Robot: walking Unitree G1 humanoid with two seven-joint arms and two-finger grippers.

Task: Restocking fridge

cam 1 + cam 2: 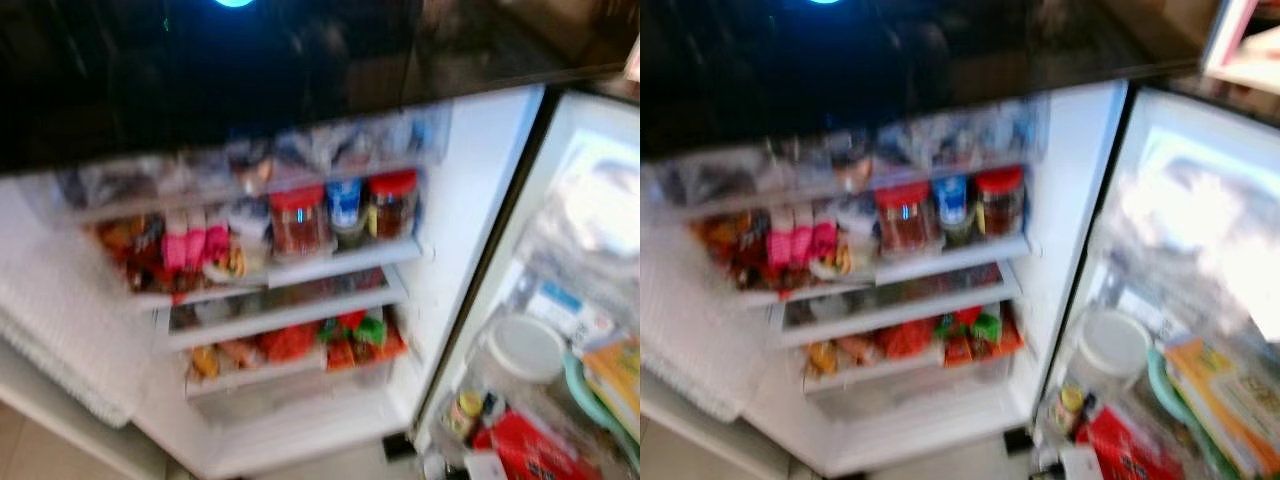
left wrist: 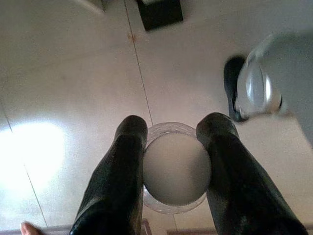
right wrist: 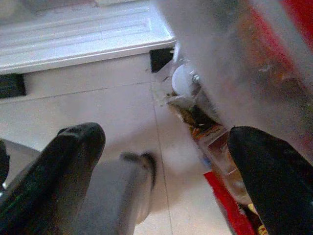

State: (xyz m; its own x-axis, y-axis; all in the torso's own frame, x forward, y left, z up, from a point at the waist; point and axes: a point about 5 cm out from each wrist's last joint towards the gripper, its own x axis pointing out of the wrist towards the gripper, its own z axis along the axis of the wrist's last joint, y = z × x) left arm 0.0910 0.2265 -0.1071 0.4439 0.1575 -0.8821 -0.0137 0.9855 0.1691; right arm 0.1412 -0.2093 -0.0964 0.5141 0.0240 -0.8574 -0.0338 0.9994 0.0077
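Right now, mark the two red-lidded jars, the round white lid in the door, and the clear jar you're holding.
red-lidded jars (image 1: 298, 222), left eye view, left jar's body.
round white lid (image 1: 526, 347), left eye view, top.
clear jar (image 2: 176, 169), left wrist view, base.

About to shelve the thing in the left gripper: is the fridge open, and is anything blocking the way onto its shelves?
The fridge stands open, so no door blocks it. The left gripper holds a clear round container over the floor. Some shelves are crowded: red-lidded jars and pink packets fill the upper shelf's front, but the middle shelf looks mostly empty.
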